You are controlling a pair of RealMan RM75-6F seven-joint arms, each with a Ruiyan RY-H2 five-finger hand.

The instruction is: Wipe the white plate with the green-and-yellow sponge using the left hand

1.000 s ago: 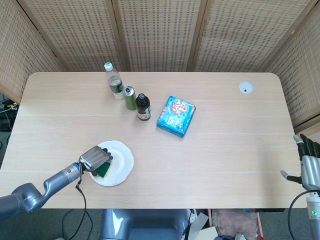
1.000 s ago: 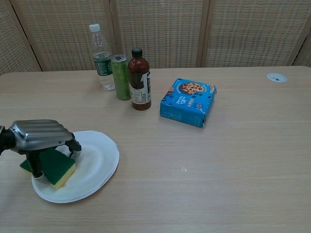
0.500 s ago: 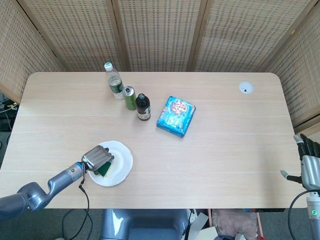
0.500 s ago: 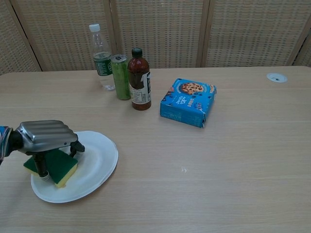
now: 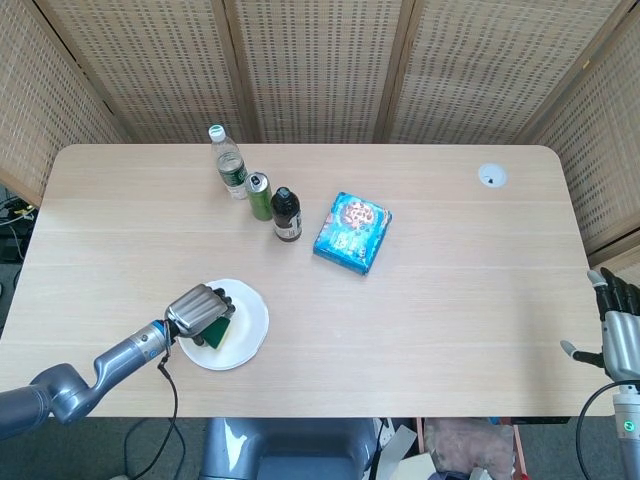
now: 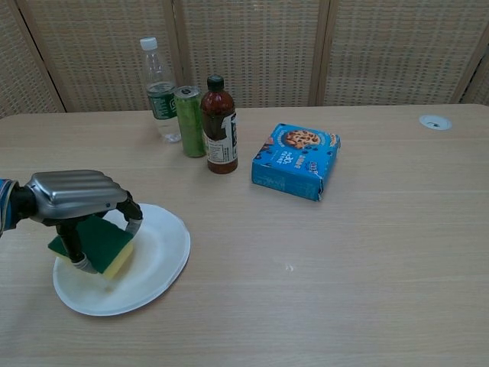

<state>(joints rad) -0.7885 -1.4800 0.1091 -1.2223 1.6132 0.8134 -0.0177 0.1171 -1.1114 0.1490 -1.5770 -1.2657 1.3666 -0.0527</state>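
On the wooden surface [image 6: 367, 252], the left hand [image 6: 76, 200] grasping the green-and-yellow sponge [image 6: 101, 245] has slid farther onto the white plate [image 6: 157, 264] since earlier; wiping continues.

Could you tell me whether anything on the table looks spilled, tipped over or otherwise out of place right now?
Nothing stands out. The water bottle, green can and sauce bottle stand upright, the blue box lies flat, and the left robot hand holds the sponge over the white plate, tilted. No spill shows.
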